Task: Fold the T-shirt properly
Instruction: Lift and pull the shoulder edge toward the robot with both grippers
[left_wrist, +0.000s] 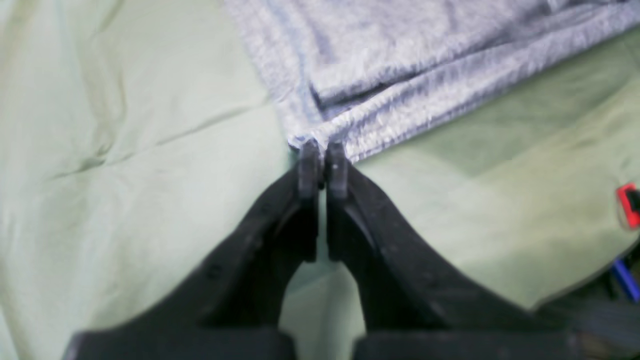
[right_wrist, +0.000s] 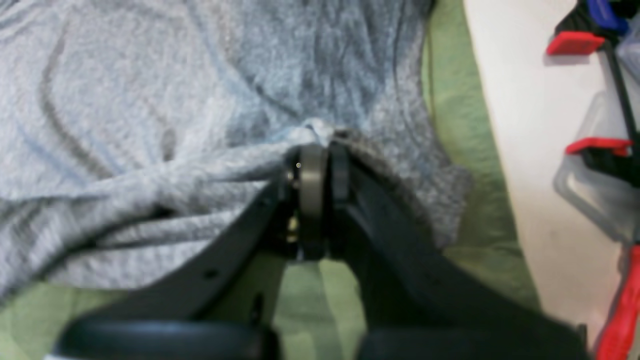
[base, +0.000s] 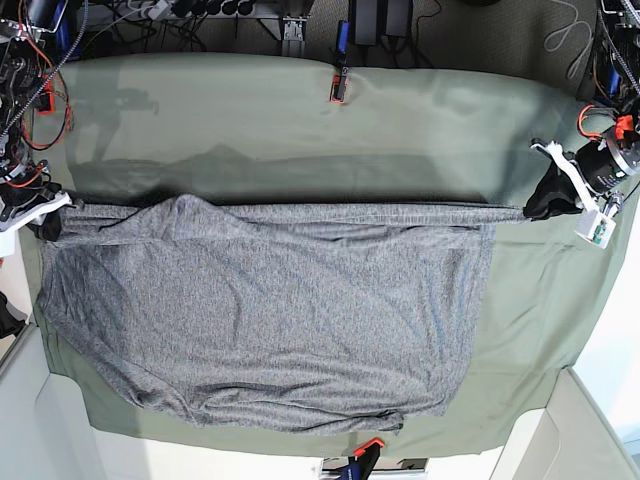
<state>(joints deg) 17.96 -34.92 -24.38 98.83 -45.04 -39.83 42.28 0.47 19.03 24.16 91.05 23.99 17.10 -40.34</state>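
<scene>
- The large heather-grey, soft knit long-sleeved T-shirt lies spread on the olive-green cloth covering the counter, most of its fabric toward the lower middle of the base view.
- The left gripper, black and narrow-fingered, is closed on a tip of the grey fabric at the right end of the shirt's upper band in the base view.
- The right gripper, also black, is closed on a gathered pinch near the opposite end; its wrist view shows cloth on both sides of the fingers.
- Between the two grips runs a long, narrow band of fabric, nearly straight across the base view, with a raised ripple nearer the right gripper. Whether it is all sleeve, I cannot tell.
- The fold seems to turn on this: the band is the line joining the grippers, while the shirt's broad body lies to one side of it, below in the base view. Both hands would probably need to move together across that line, toward the body.
- Each arm is nearer its own end; unequal travel could skew the band.
</scene>
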